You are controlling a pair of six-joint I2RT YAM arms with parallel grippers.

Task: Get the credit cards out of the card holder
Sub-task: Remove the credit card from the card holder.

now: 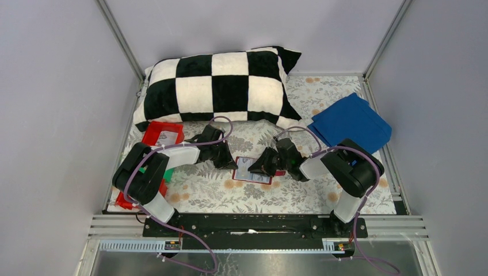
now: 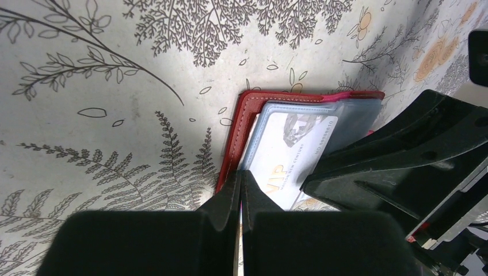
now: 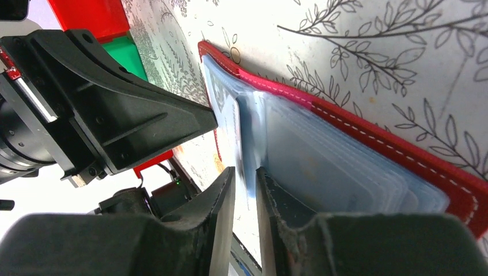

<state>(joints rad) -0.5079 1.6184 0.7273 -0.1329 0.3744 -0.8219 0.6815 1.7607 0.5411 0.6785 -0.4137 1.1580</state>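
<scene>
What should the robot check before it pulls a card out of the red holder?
1. Card holder lying open: ok.
2. Right gripper pinching a clear sleeve: not ok, it is still part open.
3. Left gripper shut at the holder's edge: ok.
4. Left gripper gripping the card itself, not only plastic: cannot tell.
5. White card out of its pocket: not ok, it is inside.

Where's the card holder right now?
In the top external view, the card holder lies open mid-table on the floral cloth, between the left gripper and the right gripper, in front of the checkered pillow.
</scene>
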